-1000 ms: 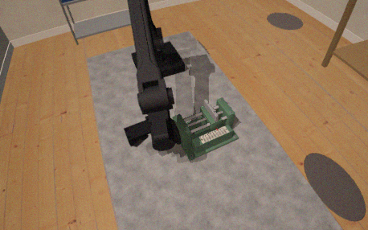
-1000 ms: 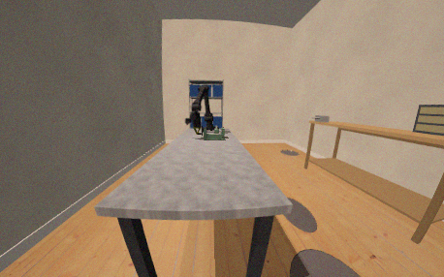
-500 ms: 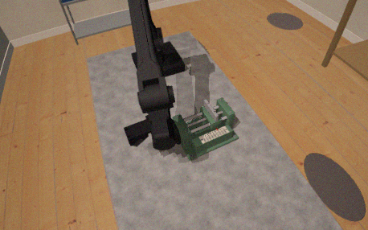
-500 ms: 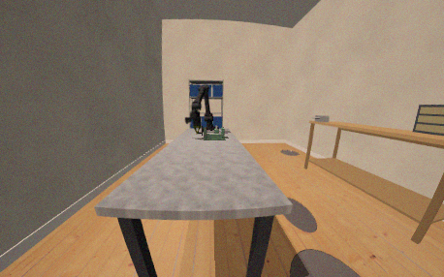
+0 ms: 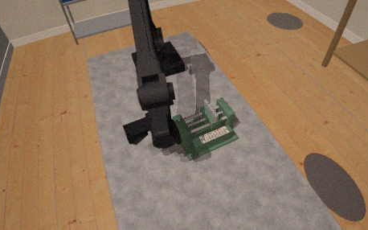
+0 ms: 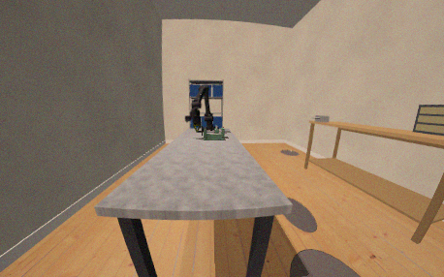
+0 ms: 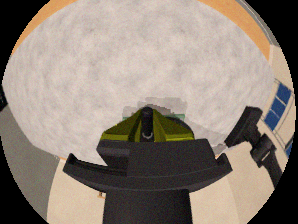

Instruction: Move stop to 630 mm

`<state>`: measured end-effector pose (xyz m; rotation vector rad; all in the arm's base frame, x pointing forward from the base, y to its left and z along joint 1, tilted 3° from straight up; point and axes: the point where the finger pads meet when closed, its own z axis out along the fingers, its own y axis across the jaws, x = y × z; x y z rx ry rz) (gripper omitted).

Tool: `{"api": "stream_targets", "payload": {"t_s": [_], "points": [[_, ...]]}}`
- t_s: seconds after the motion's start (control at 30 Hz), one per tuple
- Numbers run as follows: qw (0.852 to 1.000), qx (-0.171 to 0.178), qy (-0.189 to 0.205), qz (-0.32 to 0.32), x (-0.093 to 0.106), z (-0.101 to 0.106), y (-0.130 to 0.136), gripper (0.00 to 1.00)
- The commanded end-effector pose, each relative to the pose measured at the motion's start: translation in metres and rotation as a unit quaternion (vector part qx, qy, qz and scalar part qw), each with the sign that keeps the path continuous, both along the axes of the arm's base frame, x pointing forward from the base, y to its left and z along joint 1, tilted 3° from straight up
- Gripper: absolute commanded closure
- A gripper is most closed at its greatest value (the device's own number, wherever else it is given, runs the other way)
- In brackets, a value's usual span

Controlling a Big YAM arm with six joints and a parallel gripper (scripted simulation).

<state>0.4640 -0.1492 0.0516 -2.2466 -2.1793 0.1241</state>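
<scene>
Clenched with the pincer (image 6: pixel 198 129) (image 7: pixel 147 112) on the handle (image 7: pixel 146 121) of the handwheel (image 7: pixel 176 122) — not released. Next, at three o'clock in the top view, to the green stop gauge (image 5: pixel 186 141) (image 6: pixel 214 138) (image 7: pixel 180 116), upright on the grey surface (image 5: pixel 161 193) (image 6: pixel 189 169) (image 7: pixel 125 65). At two o'clock, to the stop (image 5: pixel 210 111), partway along the rods (image 5: pixel 202 128). At three, to the scale (image 5: pixel 214 135) — red mark (image 5: pixel 217 129) past mid-scale, figures too small to read. Impossible to confirm 630 mm; letting go still to do.
</scene>
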Motion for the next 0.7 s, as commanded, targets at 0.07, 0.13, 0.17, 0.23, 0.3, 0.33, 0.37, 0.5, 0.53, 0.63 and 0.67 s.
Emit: {"api": "stream_targets", "payload": {"t_s": [0.07,0.13,0.17,0.23,0.3,0.33,0.37,0.5,0.53,0.63,0.67], "points": [[0.997,-0.016,-0.077,0.005,0.036,0.077,0.004,0.94],[0.997,-0.016,-0.077,0.006,0.033,0.085,0.005,0.94],[0.997,-0.016,-0.077,0.006,0.033,0.085,0.005,0.94],[0.996,-0.018,-0.082,0.007,0.034,0.088,0.004,0.94],[0.996,-0.020,-0.088,0.007,0.036,0.090,0.004,0.94],[0.996,-0.020,-0.088,0.007,0.036,0.090,0.004,0.94],[0.996,-0.020,-0.088,0.008,0.036,0.090,0.004,0.94],[0.997,-0.014,-0.068,0.016,0.011,0.076,0.007,0.94],[0.998,-0.012,-0.060,0.011,-0.002,0.069,0.004,0.94],[0.999,-0.009,-0.048,0.004,-0.029,0.070,0.001,0.94],[0.999,-0.009,-0.047,0.004,-0.034,0.070,0.001,0.94]]}}
